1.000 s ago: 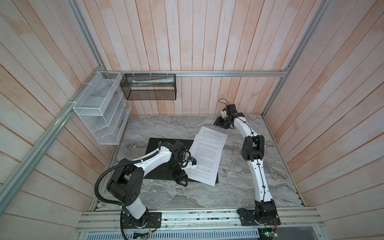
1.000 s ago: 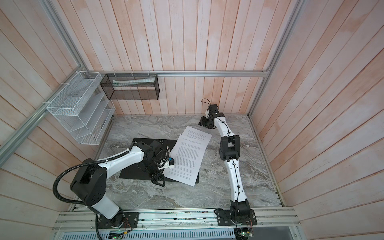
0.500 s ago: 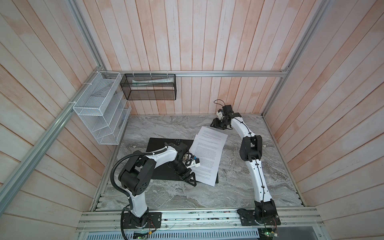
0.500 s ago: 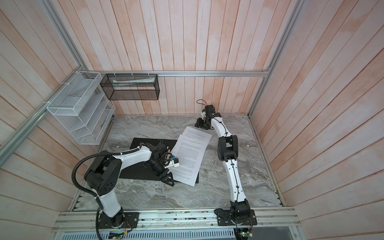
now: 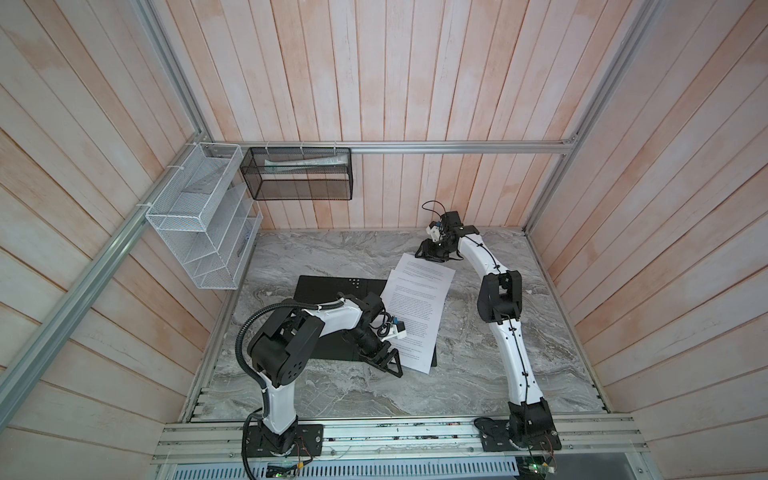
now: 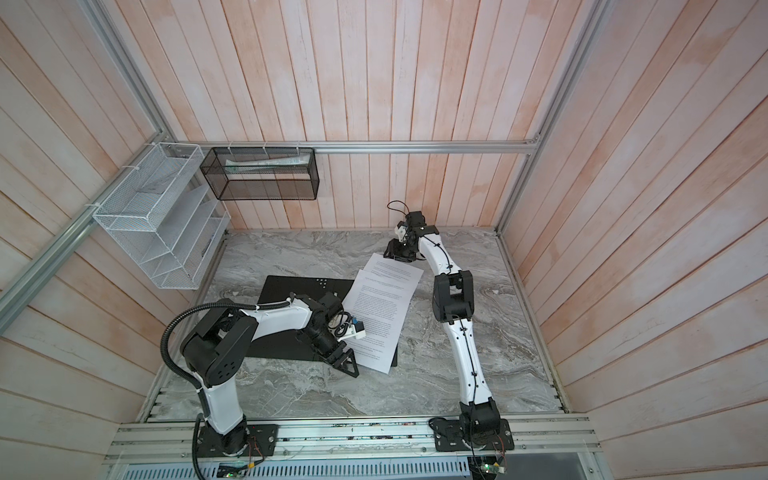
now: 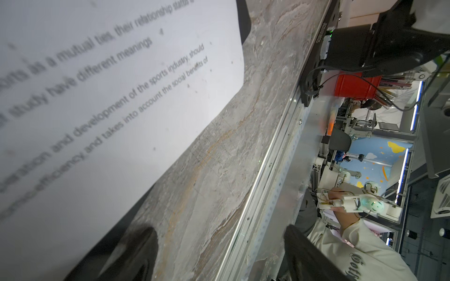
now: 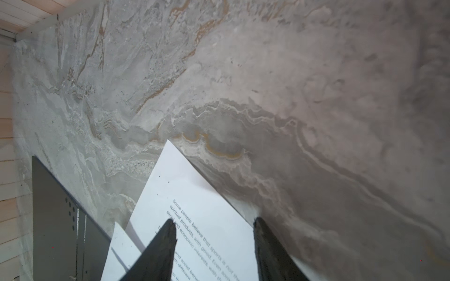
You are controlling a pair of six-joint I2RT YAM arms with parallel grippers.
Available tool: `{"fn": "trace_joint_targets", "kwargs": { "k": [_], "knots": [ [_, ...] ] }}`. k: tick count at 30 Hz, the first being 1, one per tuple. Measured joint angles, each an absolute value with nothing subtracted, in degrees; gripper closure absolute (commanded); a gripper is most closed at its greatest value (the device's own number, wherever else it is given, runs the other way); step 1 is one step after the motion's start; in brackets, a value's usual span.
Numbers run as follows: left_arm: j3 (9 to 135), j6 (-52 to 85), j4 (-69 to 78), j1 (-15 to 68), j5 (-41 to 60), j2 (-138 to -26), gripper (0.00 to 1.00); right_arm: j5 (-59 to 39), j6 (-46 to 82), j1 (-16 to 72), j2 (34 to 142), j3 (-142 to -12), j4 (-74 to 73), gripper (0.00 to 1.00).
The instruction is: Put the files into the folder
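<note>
On the folder [image 5: 328, 286], loose files [image 5: 419, 307]

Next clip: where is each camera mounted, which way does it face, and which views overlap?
Top views: high above the front rail, looking down on table, open folder and files; both arms show whole.
Left wrist: low by the files' near end, facing the front rail and room beyond; left gripper, open, shows.
Right wrist: over the files' far corner, facing across table toward the wall; right gripper, open, shows.
Shared: both wrist views catch files and folder.
</note>
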State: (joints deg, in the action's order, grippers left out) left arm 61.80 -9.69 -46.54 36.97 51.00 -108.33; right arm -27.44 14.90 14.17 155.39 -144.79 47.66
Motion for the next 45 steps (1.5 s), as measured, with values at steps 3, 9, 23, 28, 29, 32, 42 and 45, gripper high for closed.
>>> {"fn": "trace_joint_targets", "kwargs": {
  "k": [3, 9, 23, 28, 29, 32, 42, 45],
  "knots": [
    [61.4, -8.1, -44.8, 37.0, 51.6, -108.3, 0.16, -28.3, 14.5, 14.5, 155.4, -144.8, 48.3, 0.46],
    [61.0, -6.8, -43.0, 37.0, 52.2, -108.3, 0.16, -28.6, 13.0, 15.3, 155.4, -145.3, 50.1, 0.46],
    [61.0, -5.9, -41.6, 37.4, 49.8, -107.1, 0.16, -28.5, 10.2, 17.6, 155.2, -145.7, 52.7, 0.47],
    [60.9, -5.5, -41.1, 37.4, 48.4, -106.6, 0.16, -28.6, 10.0, 17.9, 155.0, -145.7, 53.9, 0.47],
    [60.9, -5.3, -40.9, 37.3, 48.3, -106.5, 0.16, -28.6, 9.8, 18.1, 155.0, -145.7, 54.3, 0.47],
    [60.9, -4.8, -40.7, 37.4, 47.9, -106.4, 0.16, -28.5, 9.2, 18.7, 154.8, -145.6, 55.5, 0.47],
    [60.9, -4.2, -40.1, 37.3, 47.7, -106.4, 0.16, -27.7, 8.5, 21.3, 153.6, -144.3, 58.1, 0.48],
    [60.9, -4.0, -40.0, 37.3, 47.7, -106.3, 0.16, -27.5, 8.4, 21.9, 153.2, -143.6, 58.7, 0.50]
  ]
}}
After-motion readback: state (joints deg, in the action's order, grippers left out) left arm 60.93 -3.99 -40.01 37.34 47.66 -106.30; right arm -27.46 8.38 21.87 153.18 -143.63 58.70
